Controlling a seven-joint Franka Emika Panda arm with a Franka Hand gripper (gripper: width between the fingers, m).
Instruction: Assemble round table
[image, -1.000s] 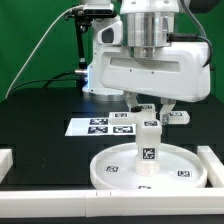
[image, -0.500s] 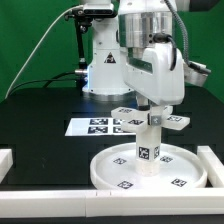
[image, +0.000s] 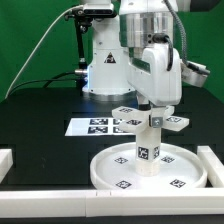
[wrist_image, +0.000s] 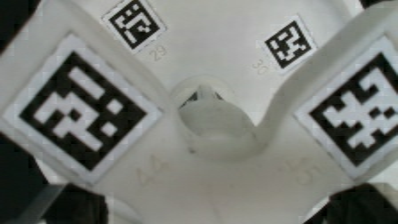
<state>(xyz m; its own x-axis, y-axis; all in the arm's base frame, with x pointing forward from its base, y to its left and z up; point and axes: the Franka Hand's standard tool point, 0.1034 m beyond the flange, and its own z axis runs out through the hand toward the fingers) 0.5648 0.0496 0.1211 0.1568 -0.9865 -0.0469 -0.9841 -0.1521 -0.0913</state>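
Note:
The large round disc lies flat near the front of the black table. The short thick leg stands upright at its middle. The flat cross-shaped base piece sits across the top of the leg, and its tags show on both sides. My gripper comes straight down onto the base piece and is opening. In the wrist view the base piece fills the picture with large tags on its arms, and my fingertips do not show clearly.
The marker board lies flat behind the disc. White border rails run along the front and the exterior view's right. The arm's base stands at the back.
My wrist has turned less than a quarter turn over the leg, and the base piece's tags have swung round with it. In the last half second my gripper has been opening.

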